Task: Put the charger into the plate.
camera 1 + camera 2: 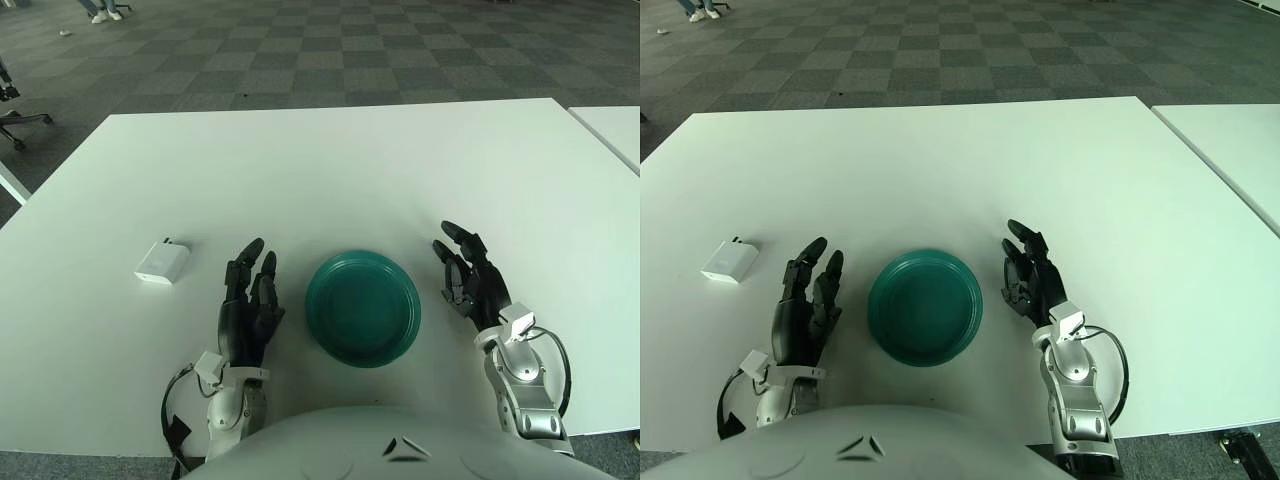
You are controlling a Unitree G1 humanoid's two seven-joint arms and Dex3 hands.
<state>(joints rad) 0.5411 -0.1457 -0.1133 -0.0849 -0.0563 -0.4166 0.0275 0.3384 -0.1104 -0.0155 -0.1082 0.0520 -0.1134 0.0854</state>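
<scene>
**Charger waits to the left, plate sits between two idle hands**

The small white rectangular plastic charger [162, 262] lies on the white tabletop [330, 170] at the middle left of the frame, well apart from the round dark-green plastic plate [362, 307]. The plate holds nothing yet, so the task looks not yet begun.

The left robot hand [249, 300] shows just left of the plate, its black fingers loosely extended and gripping nothing. The charger lies to its upper left, near but not touching. Its long axis runs slantwise, from lower left to upper right, with what may be the prongs at the upper right end. This hand is plainly the nearer one; I'd expect it to do the reaching.

The right robot hand [471, 283] shows just right of the plate, fingers likewise relaxed and holding nothing; the plate lies between it and the charger.

Nothing stands between the left hand and the charger. A second white table's corner [612, 130] shows at the upper right, over chequered grey carpet [300, 50].
</scene>
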